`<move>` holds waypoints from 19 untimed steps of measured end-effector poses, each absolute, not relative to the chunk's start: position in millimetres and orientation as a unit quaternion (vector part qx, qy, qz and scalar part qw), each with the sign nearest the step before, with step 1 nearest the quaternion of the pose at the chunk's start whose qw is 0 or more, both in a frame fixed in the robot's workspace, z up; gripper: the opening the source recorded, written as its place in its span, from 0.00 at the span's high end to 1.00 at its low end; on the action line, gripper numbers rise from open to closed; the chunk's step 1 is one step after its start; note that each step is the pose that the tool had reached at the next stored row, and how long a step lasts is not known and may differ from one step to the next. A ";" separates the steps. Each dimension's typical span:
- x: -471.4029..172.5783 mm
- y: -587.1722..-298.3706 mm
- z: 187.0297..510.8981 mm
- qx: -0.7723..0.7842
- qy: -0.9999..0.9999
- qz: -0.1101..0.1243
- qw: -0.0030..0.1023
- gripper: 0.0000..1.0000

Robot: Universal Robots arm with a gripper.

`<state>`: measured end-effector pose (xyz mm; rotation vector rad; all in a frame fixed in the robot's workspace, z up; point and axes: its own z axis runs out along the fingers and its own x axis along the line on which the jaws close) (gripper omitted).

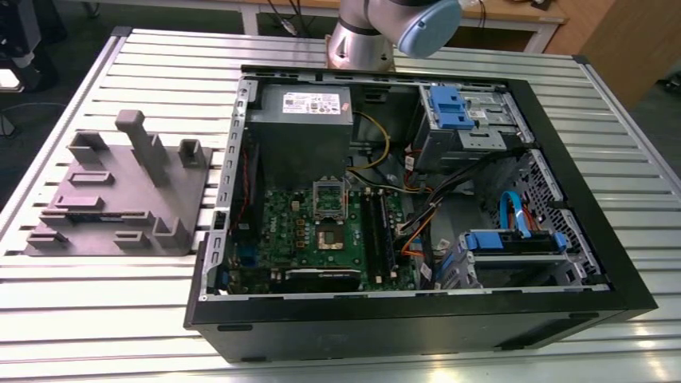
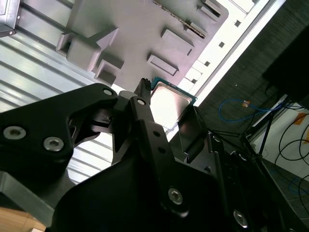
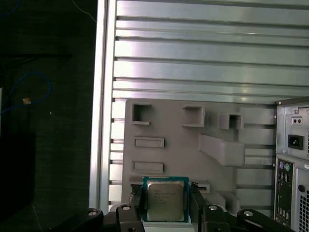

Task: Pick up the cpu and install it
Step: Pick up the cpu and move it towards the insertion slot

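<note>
Got a slatted metal table [image 1: 96, 319] with an open computer case [image 1: 426, 327] lying on its side, board facing up. Just beside it, toward the exterior view's left, got a grey moulded tray [image 1: 107, 199]. In the first wrist view, seeing the black gripper [image 3: 166, 195] over that tray, clamped onto the cpu [image 3: 165, 202] by two opposite edges, metal top facing the camera.

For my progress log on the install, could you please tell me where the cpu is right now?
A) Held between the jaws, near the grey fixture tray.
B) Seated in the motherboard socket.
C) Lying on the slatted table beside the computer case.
A: in the first wrist view the cpu sits between the jaws of the gripper, with the grey fixture tray behind it.
</note>
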<state>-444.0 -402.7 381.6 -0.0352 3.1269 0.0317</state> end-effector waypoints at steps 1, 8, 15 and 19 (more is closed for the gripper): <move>-443.7 -402.7 381.6 -0.011 1.000 0.010 0.007 0.53; -442.2 -402.7 381.6 -0.011 1.000 0.010 0.007 0.53; -442.1 -402.7 381.6 -0.011 1.000 0.010 0.007 0.53; -441.4 -402.7 381.5 -0.011 1.000 0.010 0.007 0.53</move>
